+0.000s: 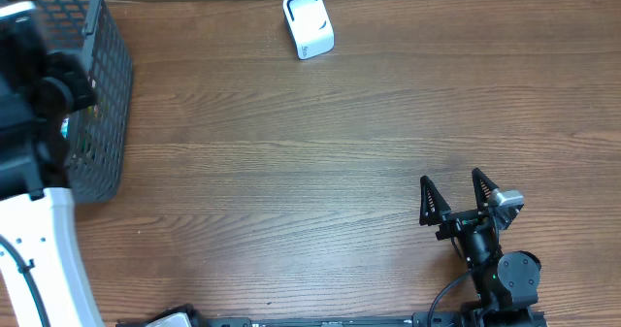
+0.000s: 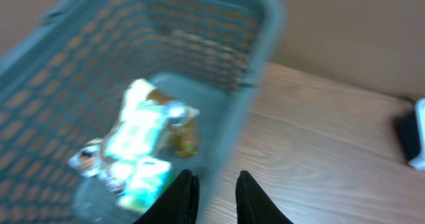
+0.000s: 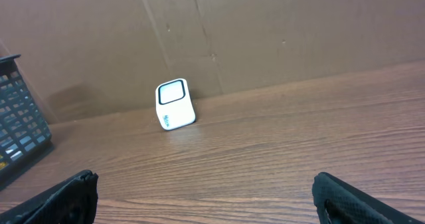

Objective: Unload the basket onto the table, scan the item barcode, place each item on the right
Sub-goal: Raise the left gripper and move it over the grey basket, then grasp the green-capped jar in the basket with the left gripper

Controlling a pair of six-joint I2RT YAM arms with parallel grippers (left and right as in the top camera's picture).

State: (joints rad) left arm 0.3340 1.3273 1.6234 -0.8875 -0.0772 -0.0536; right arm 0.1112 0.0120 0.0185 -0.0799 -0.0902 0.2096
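Can't read the packets (image 2: 143,144) in the basket (image 2: 86,58), way too blurry from the left wrist. Overhead, can't see inside either, blocked by the left arm (image 1: 29,104).

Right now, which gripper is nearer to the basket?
Left. The left gripper hangs over the near rim of the basket; the right gripper is far away, at the opposite side of the table.

The wooden worktop (image 1: 291,172) carried a dark mesh basket (image 1: 107,94) at its left edge and a small white scanner (image 1: 309,24) near the back, well apart.
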